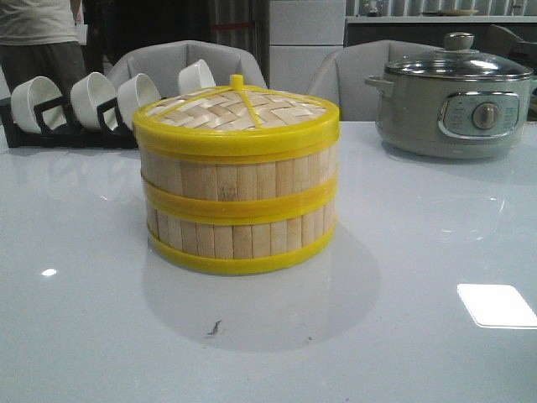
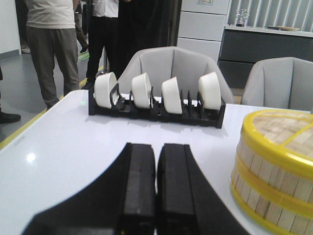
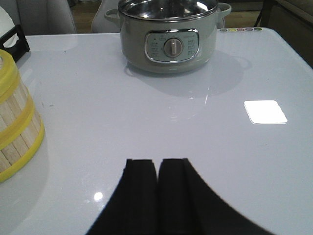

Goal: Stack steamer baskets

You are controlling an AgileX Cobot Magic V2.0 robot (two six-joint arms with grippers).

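Observation:
Two steamer baskets stand one on the other in the middle of the white table. The upper basket (image 1: 239, 178) rests squarely on the lower basket (image 1: 243, 238), and a woven lid (image 1: 239, 113) with a small knob covers the top. The stack also shows in the left wrist view (image 2: 274, 166) and the right wrist view (image 3: 14, 129). My left gripper (image 2: 156, 152) is shut and empty, apart from the stack, over bare table. My right gripper (image 3: 158, 164) is shut and empty too, on the stack's other side. Neither gripper appears in the front view.
A grey-green electric pot (image 1: 453, 101) with a glass lid stands at the back right. A black rack (image 2: 156, 105) holding several white bowls sits at the back left. Grey chairs stand behind the table, and people (image 2: 51, 44) stand beyond the left corner.

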